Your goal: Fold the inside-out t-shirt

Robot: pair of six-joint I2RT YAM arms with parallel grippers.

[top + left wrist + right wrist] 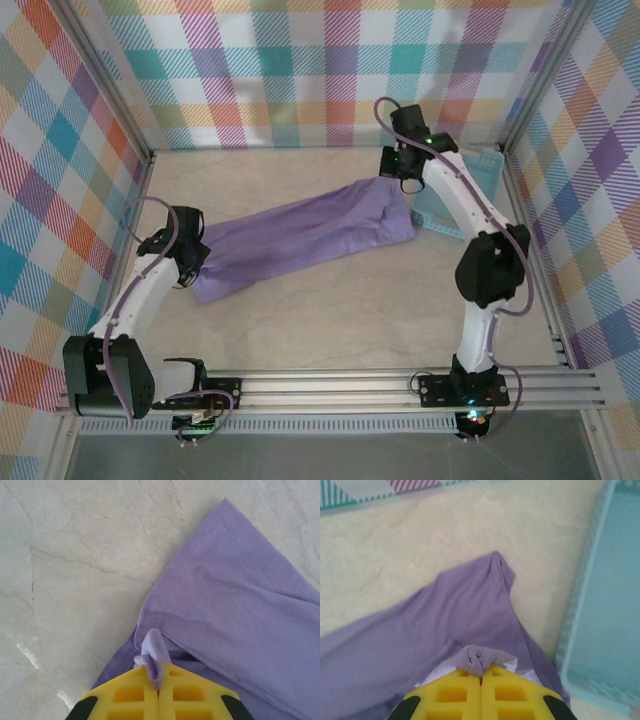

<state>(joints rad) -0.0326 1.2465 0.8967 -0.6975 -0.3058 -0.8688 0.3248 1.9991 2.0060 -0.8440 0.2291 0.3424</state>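
Because the t-shirt (pixel 300 238) needs stretching flat on the table (pixel 330 330) before folding, I have 2 pinches on it: left gripper (pixel 159 676) clamped on its near-left end, right gripper (pixel 481 672) clamped on the far end beside the basket (pixel 605 605).

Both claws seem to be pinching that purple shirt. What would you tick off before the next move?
1. Left claw pinching shirt fabric: ok.
2. Right claw pinching shirt: ok.
3. Shirt lying in one band between the claws: ok.
4. Shirt clear of the basket: cannot tell; its edge runs close beside it.
5. Shirt turned right side out: cannot tell.
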